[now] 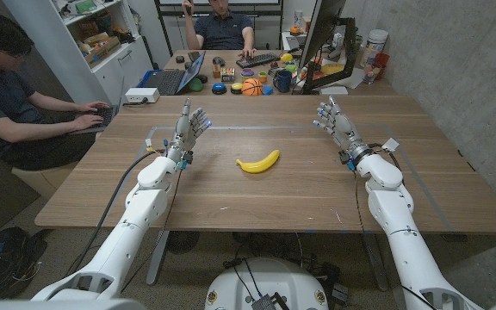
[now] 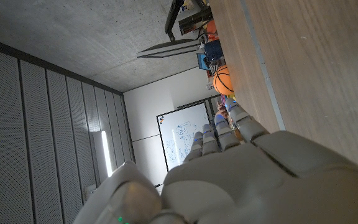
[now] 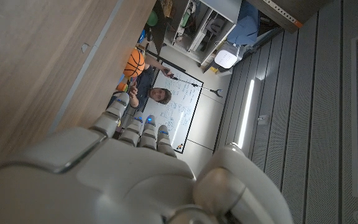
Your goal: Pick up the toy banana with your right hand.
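A yellow toy banana (image 1: 258,162) lies on the wooden table (image 1: 257,194) near its middle, curved ends pointing up-right and left. My right hand (image 1: 337,122) stands to the banana's right and a little farther back, fingers apart and extended, holding nothing. My left hand (image 1: 190,127) stands to the banana's left at about the same depth, fingers also spread and empty. The left wrist view shows the palm of my left hand (image 2: 241,177) beside the table; the right wrist view shows the palm of my right hand (image 3: 104,174) likewise.
Beyond the far edge sits a second desk with an orange basketball (image 1: 251,87), a keyboard (image 1: 257,60), a laptop (image 1: 170,79), a blue mug (image 1: 282,80) and small toys. One person types at the left (image 1: 24,103); another sits at the back (image 1: 224,26).
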{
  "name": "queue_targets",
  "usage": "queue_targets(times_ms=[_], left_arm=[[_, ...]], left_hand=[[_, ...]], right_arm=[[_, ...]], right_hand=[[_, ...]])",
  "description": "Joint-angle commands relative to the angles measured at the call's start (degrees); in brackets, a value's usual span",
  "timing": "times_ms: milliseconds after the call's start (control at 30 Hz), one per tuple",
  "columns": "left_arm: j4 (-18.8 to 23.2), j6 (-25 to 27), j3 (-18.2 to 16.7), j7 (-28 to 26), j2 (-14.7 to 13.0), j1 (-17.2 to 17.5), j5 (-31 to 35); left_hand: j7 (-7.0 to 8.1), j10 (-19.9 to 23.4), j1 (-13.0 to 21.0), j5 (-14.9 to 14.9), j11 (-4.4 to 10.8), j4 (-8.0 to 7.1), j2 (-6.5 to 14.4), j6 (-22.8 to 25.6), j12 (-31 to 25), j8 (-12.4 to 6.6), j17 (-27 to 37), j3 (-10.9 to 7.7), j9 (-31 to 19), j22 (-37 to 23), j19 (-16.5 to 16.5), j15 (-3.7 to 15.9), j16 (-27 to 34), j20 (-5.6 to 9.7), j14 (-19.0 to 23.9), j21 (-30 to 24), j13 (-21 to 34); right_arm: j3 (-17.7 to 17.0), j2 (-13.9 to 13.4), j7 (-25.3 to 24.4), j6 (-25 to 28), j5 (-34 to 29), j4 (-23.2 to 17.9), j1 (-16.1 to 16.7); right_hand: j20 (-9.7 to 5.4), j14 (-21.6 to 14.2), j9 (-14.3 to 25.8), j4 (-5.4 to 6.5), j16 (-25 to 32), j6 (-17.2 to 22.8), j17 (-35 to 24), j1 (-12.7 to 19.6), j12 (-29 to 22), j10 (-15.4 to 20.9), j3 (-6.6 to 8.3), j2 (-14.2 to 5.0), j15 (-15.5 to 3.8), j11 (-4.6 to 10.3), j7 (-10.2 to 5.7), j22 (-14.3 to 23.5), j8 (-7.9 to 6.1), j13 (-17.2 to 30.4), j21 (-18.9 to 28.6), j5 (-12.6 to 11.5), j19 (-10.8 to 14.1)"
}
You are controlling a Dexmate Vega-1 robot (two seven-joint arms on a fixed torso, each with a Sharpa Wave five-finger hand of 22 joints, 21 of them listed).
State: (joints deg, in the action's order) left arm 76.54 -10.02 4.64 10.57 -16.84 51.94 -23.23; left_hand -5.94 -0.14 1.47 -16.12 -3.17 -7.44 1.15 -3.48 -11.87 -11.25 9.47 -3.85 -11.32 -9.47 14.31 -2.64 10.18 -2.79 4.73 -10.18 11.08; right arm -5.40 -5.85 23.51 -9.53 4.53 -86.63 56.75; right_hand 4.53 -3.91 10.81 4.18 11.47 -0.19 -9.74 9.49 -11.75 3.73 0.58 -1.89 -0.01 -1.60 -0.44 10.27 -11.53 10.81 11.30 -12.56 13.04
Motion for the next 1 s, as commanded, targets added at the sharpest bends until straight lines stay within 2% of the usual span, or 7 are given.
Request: queue_targets(times_ms=[33, 400, 667, 833, 1000], left_arm=[[-2.0, -0.1, -0.5, 1.6, 0.9, -1.3, 1.0], [-3.2, -0.1, -0.6, 2.0, 1.2, -2.3, 1.3], [-3.7, -0.1, -0.6, 2.0, 1.4, -2.8, 1.6], [-4.0, 0.0, -0.5, 1.8, 1.5, -3.0, 1.7], [-4.2, -0.1, -0.5, 1.7, 1.6, -3.1, 1.9]], left_hand=[[-0.09, 0.1, 0.8, -0.2, -0.14, -0.13, 0.0, 0.3, -0.3, -0.36, 0.2, 0.17, -0.2, -0.2, 0.5, -0.14, 0.3, 0.18, 0.7, -0.4, 0.1], [0.01, 0.2, 1.0, -0.2, -0.05, -0.06, 0.1, 0.4, -0.3, -0.39, 0.2, 0.21, -0.2, -0.2, 0.5, -0.05, 0.3, 0.18, 0.7, -0.4, 0.1], [0.03, 0.1, 1.1, -0.2, -0.02, 0.00, 0.2, 0.4, -0.3, -0.36, 0.2, 0.25, -0.2, -0.2, 0.5, 0.01, 0.3, 0.16, 0.7, -0.4, 0.1], [0.03, 0.2, 1.1, -0.1, 0.01, 0.04, 0.2, 0.4, -0.3, -0.36, 0.2, 0.27, -0.2, -0.2, 0.5, 0.02, 0.3, 0.14, 0.7, -0.4, 0.1], [0.05, 0.2, 1.1, -0.1, 0.03, 0.06, 0.2, 0.5, -0.3, -0.35, 0.2, 0.30, -0.2, -0.2, 0.5, 0.09, 0.3, 0.13, 0.7, -0.4, 0.1]], right_arm=[[1.4, -2.1, 1.3, 0.0, -3.1, -3.5, 1.6], [4.8, -6.4, 3.1, -0.3, -7.7, -5.2, 0.5], [7.3, -9.2, 4.0, -0.9, -10.5, -6.1, -0.3], [8.9, -11.3, 4.6, -1.1, -12.5, -7.6, -0.4], [11.0, -14.2, 4.7, -1.5, -16.1, -9.6, -0.4]], right_hand=[[0.11, -0.8, 0.2, -0.76, 0.4, -0.1, -0.3, 1.3, -0.6, 0.9, 0.21, -0.02, -0.32, 0.45, -0.82, 0.2, -0.28, 0.2, 0.5, -0.1, 0.5], [-0.09, -2.3, 0.3, -2.96, 0.4, -0.3, -0.4, 5.2, -0.9, 2.1, 1.08, 0.00, -1.07, 1.84, -2.79, 0.3, -0.28, 0.4, 0.7, -0.3, 1.3], [-0.28, -2.6, 0.4, -4.00, 0.3, -0.1, -0.4, 7.0, -1.1, 2.6, 1.43, 0.09, -1.43, 2.44, -3.61, 0.3, -0.45, 0.4, 0.7, -0.7, 1.7], [-0.43, -2.7, 0.4, -4.45, 0.2, 0.2, -0.4, 7.8, -1.0, 2.7, 1.58, 0.12, -1.66, 2.56, -4.22, 0.3, -0.57, 0.5, 0.8, -0.8, 1.9], [-0.61, -2.9, 0.5, -5.57, 0.0, 1.2, -0.4, 9.7, -1.2, 3.3, 1.90, 0.30, -2.00, 3.25, -5.11, 0.3, -0.96, 0.5, 0.8, -1.2, 2.3]])
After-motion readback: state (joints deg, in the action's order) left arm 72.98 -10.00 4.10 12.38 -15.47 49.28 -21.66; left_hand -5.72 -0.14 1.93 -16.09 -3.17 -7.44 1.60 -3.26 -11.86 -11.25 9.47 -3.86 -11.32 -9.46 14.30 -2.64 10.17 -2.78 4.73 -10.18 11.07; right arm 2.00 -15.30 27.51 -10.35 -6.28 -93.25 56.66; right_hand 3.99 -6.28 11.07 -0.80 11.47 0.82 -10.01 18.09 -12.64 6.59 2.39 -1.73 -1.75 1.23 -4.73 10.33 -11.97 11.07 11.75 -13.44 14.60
